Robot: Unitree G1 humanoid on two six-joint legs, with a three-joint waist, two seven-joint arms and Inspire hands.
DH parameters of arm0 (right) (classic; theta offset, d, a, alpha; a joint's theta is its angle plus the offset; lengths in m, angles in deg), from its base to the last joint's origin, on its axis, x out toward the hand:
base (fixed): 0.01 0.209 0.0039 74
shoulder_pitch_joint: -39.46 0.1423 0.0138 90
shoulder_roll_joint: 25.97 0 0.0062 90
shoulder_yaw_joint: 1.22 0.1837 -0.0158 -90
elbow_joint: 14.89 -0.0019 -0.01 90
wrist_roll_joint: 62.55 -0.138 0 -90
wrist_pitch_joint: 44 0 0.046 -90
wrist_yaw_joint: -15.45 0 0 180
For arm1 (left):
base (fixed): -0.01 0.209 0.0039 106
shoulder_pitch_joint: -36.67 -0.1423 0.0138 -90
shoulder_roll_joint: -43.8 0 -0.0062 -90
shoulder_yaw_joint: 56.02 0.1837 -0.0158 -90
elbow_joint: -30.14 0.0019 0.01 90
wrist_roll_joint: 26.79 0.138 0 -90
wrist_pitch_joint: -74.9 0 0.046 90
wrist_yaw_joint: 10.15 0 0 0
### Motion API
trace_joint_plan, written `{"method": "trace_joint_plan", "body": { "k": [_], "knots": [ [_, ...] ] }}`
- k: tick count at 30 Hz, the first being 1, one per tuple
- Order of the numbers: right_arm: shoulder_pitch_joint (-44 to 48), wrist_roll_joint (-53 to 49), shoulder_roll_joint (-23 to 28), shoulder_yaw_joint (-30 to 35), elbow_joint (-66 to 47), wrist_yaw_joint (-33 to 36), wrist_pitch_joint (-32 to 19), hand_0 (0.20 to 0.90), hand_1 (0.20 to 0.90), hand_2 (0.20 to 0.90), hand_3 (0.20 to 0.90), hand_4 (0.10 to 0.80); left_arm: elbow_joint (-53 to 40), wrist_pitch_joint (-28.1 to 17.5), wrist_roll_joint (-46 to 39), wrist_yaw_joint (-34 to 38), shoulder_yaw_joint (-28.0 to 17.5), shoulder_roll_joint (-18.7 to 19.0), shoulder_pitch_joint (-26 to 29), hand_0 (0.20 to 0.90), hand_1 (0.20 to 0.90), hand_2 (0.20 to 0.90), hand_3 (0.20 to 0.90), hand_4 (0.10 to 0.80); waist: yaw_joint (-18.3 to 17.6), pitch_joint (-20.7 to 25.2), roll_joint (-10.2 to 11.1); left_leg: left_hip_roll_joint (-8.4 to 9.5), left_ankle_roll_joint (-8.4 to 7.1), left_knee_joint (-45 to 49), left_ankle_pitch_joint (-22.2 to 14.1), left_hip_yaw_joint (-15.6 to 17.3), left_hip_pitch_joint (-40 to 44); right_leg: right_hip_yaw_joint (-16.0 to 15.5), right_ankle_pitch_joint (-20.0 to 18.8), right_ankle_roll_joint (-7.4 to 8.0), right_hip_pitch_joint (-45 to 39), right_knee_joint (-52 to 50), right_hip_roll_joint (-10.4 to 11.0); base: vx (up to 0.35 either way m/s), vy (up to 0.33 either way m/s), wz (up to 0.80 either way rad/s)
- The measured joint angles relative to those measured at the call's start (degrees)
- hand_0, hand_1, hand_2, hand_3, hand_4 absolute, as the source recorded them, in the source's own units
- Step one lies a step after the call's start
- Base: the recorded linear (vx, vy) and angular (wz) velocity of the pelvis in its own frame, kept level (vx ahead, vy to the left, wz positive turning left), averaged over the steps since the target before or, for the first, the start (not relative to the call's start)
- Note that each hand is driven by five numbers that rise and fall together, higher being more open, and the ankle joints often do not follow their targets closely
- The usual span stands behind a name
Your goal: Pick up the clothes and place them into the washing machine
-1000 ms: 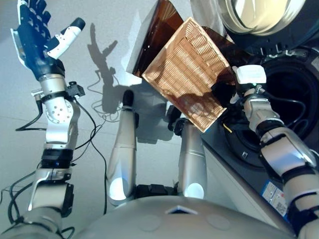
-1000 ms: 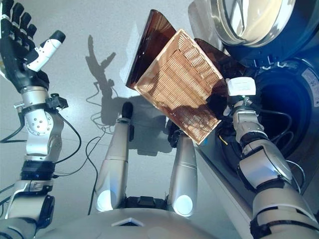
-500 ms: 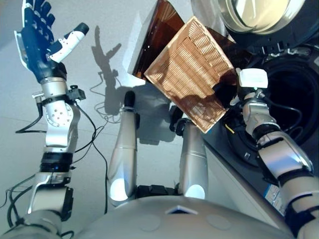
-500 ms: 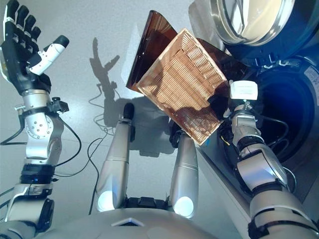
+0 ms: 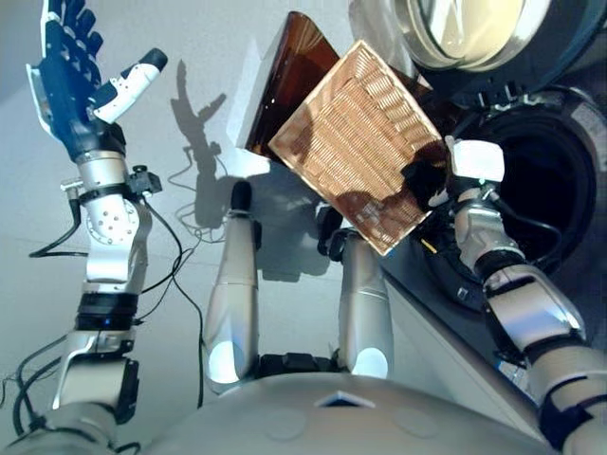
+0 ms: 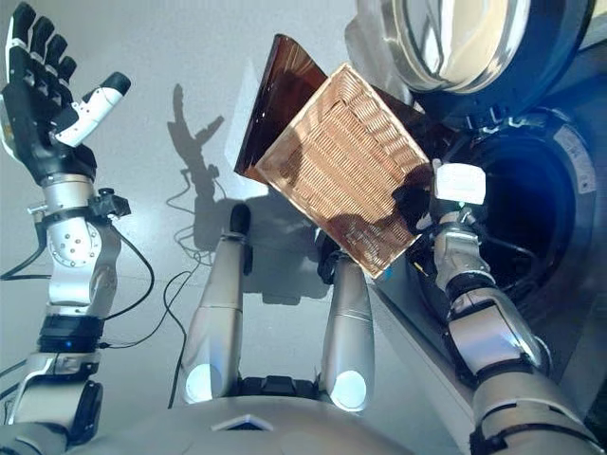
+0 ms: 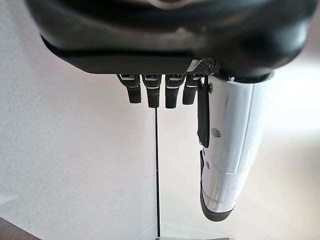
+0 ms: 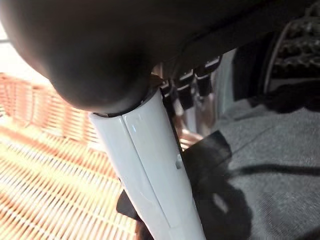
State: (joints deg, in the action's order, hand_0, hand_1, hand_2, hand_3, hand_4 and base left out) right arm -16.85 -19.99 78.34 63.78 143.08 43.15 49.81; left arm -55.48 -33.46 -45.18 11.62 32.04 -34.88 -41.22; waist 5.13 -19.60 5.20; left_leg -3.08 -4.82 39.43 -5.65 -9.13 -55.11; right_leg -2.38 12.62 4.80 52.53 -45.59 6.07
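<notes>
**Basket upright beside the washer mouth, left hand idle in the air**

From the head cameras I see the right hand (image 5: 455, 172) up against the lower corner of an orange-brown slatted laundry basket (image 5: 356, 142); the basket is standing upright, its ribbed face turned toward me, its far wall dark and translucent behind; it stands just beside the dark round opening of the washing machine (image 5: 541, 190), whose door (image 6: 455, 43) stands swung open above, the glass bowl and chrome ring showing; in the right wrist view the white-covered thumb (image 8: 152, 170) lies across the orange slats (image 8: 45, 165) with the fingers (image 8: 187, 87) pointing down behind a dark edge of the basket, but I read that hand as open against the basket; a dark patch sits by the thumb in that view, but I cannot tell whether it is cloth or shadow; I cannot make out any clothes for certain, neither in the basket nor inside the drum; the left hand (image 5: 71, 81) is raised well away over the pale floor (image 5: 190, 47), fingers straight and spread, thumb held apart, holding nothing; its own wrist view shows the same against bare floor.
</notes>
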Motion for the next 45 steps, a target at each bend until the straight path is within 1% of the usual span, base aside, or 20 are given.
{"method": "trace_joint_plan", "body": {
  "k": [1,3,4,6,7,8,9,10,12,16,19,24,29,33,36,37,39,45],
  "knots": [
    [-0.85,-0.47,-0.27,0.50,-0.52,0.23,-0.39,0.900,0.900,0.900,0.900,0.800,0.01,-0.07,0.20,0.32,-0.12,-0.06,-0.29,0.900,0.900,0.900,0.900,0.800,-0.14,0.28,0.36,0.05,-0.13,-1.00,0.62,-0.42,0.40,-0.22,-0.40,0.02,-0.40,0.96,-0.08,-0.101,-0.001,0.04],
    [-1.25,-1.55,-0.64,0.99,-1.07,0.54,-0.88,0.900,0.900,0.900,0.900,0.800,0.01,-0.09,0.20,0.93,-0.26,-0.07,-0.84,0.900,0.900,0.900,0.900,0.800,-0.87,0.44,0.74,-0.19,-0.15,-2.27,0.04,-0.48,1.01,-0.30,0.25,-0.37,-1.15,2.05,-0.04,-0.036,-0.009,0.02],
    [-2.47,-2.57,-0.88,1.08,-2.37,0.93,-1.42,0.900,0.900,0.900,0.900,0.800,0.24,-0.13,0.24,1.00,-0.32,-0.21,-1.56,0.900,0.900,0.900,0.900,0.800,-1.26,0.78,1.30,-0.14,-0.32,-2.93,1.15,-0.55,1.93,-0.32,-0.72,-0.14,-1.71,2.60,-0.31,0.062,-0.027,-0.03],
    [-4.52,-3.24,-1.04,2.37,-5.36,1.03,-1.85,0.900,0.900,0.900,0.900,0.800,0.33,-0.20,0.26,1.04,-0.48,-0.72,-2.26,0.900,0.900,0.900,0.900,0.800,-1.59,0.80,1.37,-0.28,-0.28,-4.69,1.34,-0.53,3.35,-0.36,-0.78,-0.14,-3.13,4.01,-0.41,0.062,-0.024,0.02],
    [-7.10,-4.24,-1.22,3.53,-8.63,1.10,-2.19,0.900,0.900,0.900,0.900,0.800,0.34,-0.22,0.28,1.12,-0.80,-1.57,-2.37,0.900,0.900,0.900,0.900,0.800,-1.55,0.87,1.51,-0.19,-0.23,-6.49,2.09,-0.53,4.84,-0.41,-1.25,-0.02,-4.39,5.31,-0.35,0.046,-0.020,0.07],
    [-8.08,-4.56,-1.32,3.39,-8.99,1.24,-2.83,0.900,0.900,0.900,0.900,0.800,0.32,-0.27,0.29,1.23,-1.00,-1.71,-2.61,0.900,0.900,0.900,0.900,0.800,-1.62,1.12,1.75,-0.21,-0.39,-7.16,2.42,-0.48,5.46,-0.41,-1.31,-0.05,-4.87,5.82,-0.34,0.074,-0.028,0.08],
    [-10.66,-4.83,-1.25,3.72,-13.56,0.57,-2.66,0.900,0.900,0.900,0.900,0.800,0.32,-0.33,0.74,1.28,-1.67,-1.91,-2.89,0.900,0.900,0.900,0.900,0.800,-2.30,1.20,1.92,-0.34,-0.22,-8.65,2.34,-0.52,6.73,-0.44,-1.31,-0.10,-6.15,6.80,-0.40,0.062,-0.027,0.02],
    [-13.47,-4.80,-1.26,3.72,-17.14,0.76,-3.08,0.900,0.900,0.900,0.900,0.800,0.33,-0.37,0.69,1.73,-2.57,-1.95,-3.48,0.900,0.900,0.900,0.900,0.800,-2.54,2.32,2.46,-0.40,-0.35,-10.02,3.00,-0.52,7.44,-0.51,-1.66,-0.22,-6.47,7.84,-0.45,0.070,-0.016,0.01],
    [-16.17,-4.80,-1.44,3.99,-20.40,0.42,-3.86,0.900,0.900,0.900,0.900,0.800,0.78,-0.37,0.68,2.17,-3.64,-2.35,-3.54,0.900,0.900,0.900,0.900,0.800,-2.87,2.40,2.56,-1.01,-0.62,-11.58,3.63,-0.50,9.47,-0.62,-2.48,-0.27,-8.64,9.95,-0.82,0.080,-0.016,-0.08],
    [-17.47,-4.90,-1.93,3.96,-21.18,-0.85,-3.90,0.900,0.900,0.900,0.900,0.800,0.95,-0.41,0.69,1.91,-3.63,-3.61,-3.46,0.900,0.900,0.900,0.900,0.800,-2.99,3.00,2.82,-1.32,-0.75,-15.05,4.34,-0.52,13.61,-1.01,-3.05,-0.32,-12.57,13.04,-1.17,0.059,0.002,-0.01],
    [-17.51,-5.23,-1.79,3.97,-22.30,-1.62,-3.90,0.900,0.900,0.900,0.900,0.800,0.96,-0.46,0.67,1.98,-3.69,-3.97,-3.38,0.900,0.900,0.900,0.900,0.800,-3.09,3.70,2.84,-1.36,-0.71,-18.08,5.80,-0.57,14.48,-1.22,-4.02,-0.26,-13.19,15.32,-1.14,0.018,0.019,0.03],
    [-17.21,-4.85,-1.83,3.41,-24.18,-2.55,-4.18,0.900,0.900,0.900,0.900,0.800,1.18,-0.46,0.68,2.16,-3.71,-4.01,-3.37,0.900,0.900,0.900,0.900,0.800,-2.72,3.72,2.80,-1.21,-0.55,-18.60,6.08,-0.67,14.63,-1.50,-4.40,-0.13,-13.72,16.03,-1.04,0.011,-0.004,0.03],
    [-17.08,-4.25,-1.84,2.80,-21.90,-2.85,-5.03,0.900,0.900,0.900,0.900,0.800,1.63,-0.46,0.68,3.03,-3.75,-4.01,-3.36,0.900,0.900,0.900,0.900,0.800,-2.36,3.68,2.75,-1.24,-0.57,-18.45,6.07,-0.72,14.68,-1.79,-4.28,-0.21,-13.81,15.91,-1.08,-0.003,-0.017,0.01],
    [-16.80,-2.80,-2.22,1.98,-14.74,-2.73,-4.79,0.900,0.900,0.900,0.900,0.800,1.87,-0.47,0.69,3.41,-4.16,-4.02,-3.72,0.900,0.900,0.900,0.900,0.800,-1.77,3.57,2.51,-1.30,-0.98,-18.61,5.89,-0.71,14.31,-1.70,-3.96,-0.38,-13.07,15.58,-1.10,-0.007,-0.006,-0.01],
    [-17.18,-2.61,-2.14,1.97,-12.69,-2.75,-3.63,0.900,0.900,0.900,0.900,0.800,1.87,-0.47,0.66,3.86,-4.51,-4.03,-4.02,0.900,0.900,0.900,0.900,0.800,-2.03,3.46,1.90,-1.32,-1.03,-18.07,5.91,-0.73,12.78,-1.64,-3.91,-0.46,-11.52,14.82,-1.10,-0.009,-0.012,0.00],
    [-17.24,-2.59,-2.13,1.97,-12.28,-2.75,-3.61,0.900,0.900,0.900,0.900,0.800,1.87,-0.47,0.68,3.95,-4.55,-4.02,-4.02,0.900,0.900,0.900,0.900,0.800,-2.05,3.44,1.80,-1.33,-1.21,-17.84,6.04,-0.74,12.25,-1.64,-3.92,-0.47,-10.87,14.53,-1.19,-0.029,-0.040,-0.01],
    [-17.02,-2.56,-2.19,1.63,-11.28,-2.73,-3.71,0.900,0.900,0.900,0.900,0.800,1.87,-0.46,0.69,4.30,-4.53,-4.04,-3.92,0.900,0.900,0.900,0.900,0.800,-2.37,3.34,1.34,-1.34,-1.06,-17.14,6.30,-1.06,10.48,-1.71,-3.85,-0.61,-9.03,13.47,-1.26,-0.022,-0.049,0.00],
    [-15.96,-2.56,-2.25,-0.32,-8.91,-2.65,-3.76,0.900,0.900,0.900,0.900,0.800,1.87,-0.46,0.73,4.44,-4.51,-4.08,-3.89,0.900,0.900,0.900,0.900,0.800,-2.37,2.99,0.78,-2.03,-1.55,-16.23,6.09,-1.81,9.75,-2.77,-3.45,-1.25,-8.91,12.80,-1.78,-0.002,-0.057,0.03]
  ]
}}
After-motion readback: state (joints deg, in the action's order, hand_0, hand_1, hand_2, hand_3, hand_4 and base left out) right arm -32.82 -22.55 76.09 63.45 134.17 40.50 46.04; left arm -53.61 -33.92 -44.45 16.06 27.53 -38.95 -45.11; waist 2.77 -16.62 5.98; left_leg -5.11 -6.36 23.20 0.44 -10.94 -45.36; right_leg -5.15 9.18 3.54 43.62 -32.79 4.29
